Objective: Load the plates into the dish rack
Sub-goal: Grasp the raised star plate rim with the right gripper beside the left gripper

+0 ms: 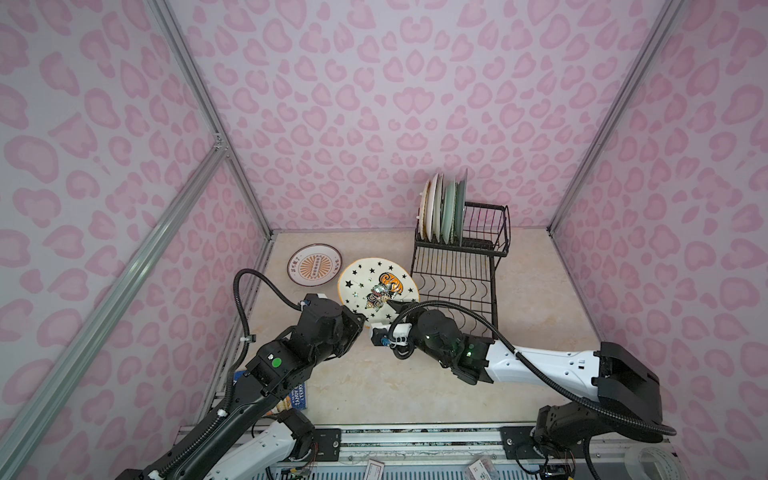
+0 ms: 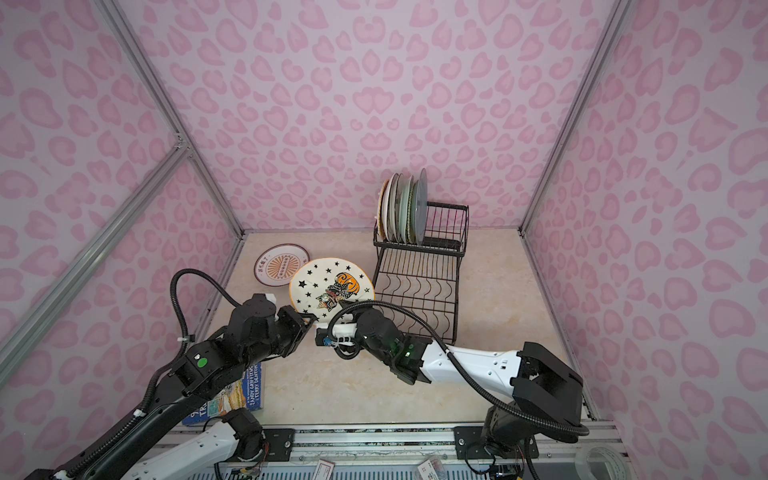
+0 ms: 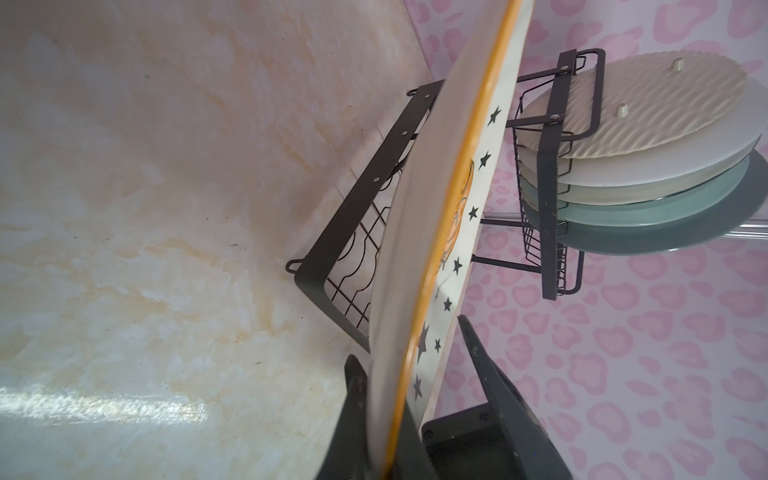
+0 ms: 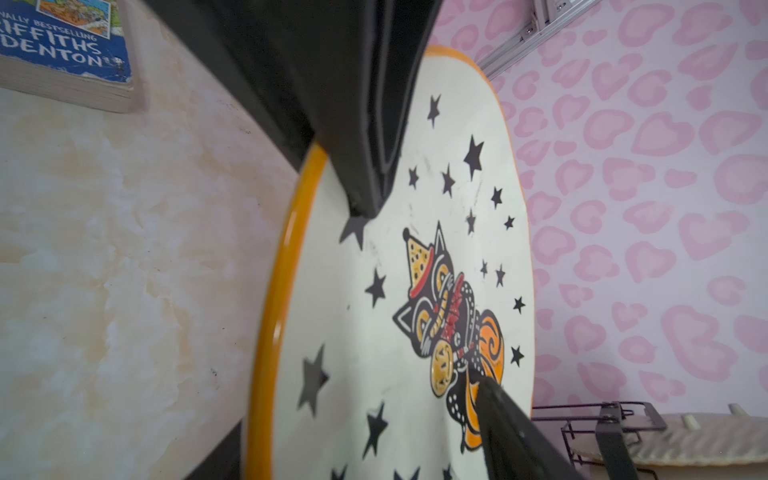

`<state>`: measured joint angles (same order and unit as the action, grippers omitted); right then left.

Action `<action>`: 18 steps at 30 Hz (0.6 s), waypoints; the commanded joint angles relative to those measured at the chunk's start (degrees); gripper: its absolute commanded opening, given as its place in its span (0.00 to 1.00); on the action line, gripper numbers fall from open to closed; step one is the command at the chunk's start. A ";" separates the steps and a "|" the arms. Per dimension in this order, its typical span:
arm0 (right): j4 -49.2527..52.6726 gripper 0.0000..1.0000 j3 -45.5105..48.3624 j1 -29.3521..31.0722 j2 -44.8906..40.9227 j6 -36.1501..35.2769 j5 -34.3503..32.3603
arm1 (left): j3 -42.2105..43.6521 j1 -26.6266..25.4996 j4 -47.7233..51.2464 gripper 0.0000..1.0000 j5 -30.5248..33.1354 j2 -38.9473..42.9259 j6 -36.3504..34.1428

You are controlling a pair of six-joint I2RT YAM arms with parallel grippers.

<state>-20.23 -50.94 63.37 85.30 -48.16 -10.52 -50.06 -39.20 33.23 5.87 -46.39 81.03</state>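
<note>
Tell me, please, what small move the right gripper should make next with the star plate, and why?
Probably close the right gripper on the star plate. Its jaws sit astride the plate's edge but look open, while the left gripper, shut on the rim nearby, holds the plate tilted beside the dish rack. The left should not let go before that.

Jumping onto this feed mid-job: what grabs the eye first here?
The orange-rimmed star plate, held up at a tilt mid-scene: the left gripper is shut on its edge, the right gripper open astride it. Behind to the right, a row of plates stands upright in the raised tier of the dish rack; a sunburst plate lies flat at back left.
</note>
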 commanded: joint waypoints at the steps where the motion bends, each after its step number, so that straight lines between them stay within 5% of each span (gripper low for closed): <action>1: -3.32 0.59 -0.53 0.34 1.22 -1.31 -1.43 | -2.11 -0.33 -4.42 0.03 2.02 -0.36 1.09; 5: -3.72 0.45 -0.92 0.91 1.89 -1.83 -1.19 | -2.90 -0.36 -3.35 0.03 2.30 -0.63 1.75; 13: -3.77 0.00 -0.92 1.59 2.58 -1.48 -1.27 | -3.21 -0.53 -3.00 0.03 1.34 -0.92 2.46; 18: -4.75 0.00 -0.73 2.19 2.55 -1.41 -2.74 | -2.95 -0.53 -3.30 0.09 1.21 -0.20 2.24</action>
<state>-22.85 -51.64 65.32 87.74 -52.05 -12.64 -52.31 -39.64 36.29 7.53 -47.31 86.32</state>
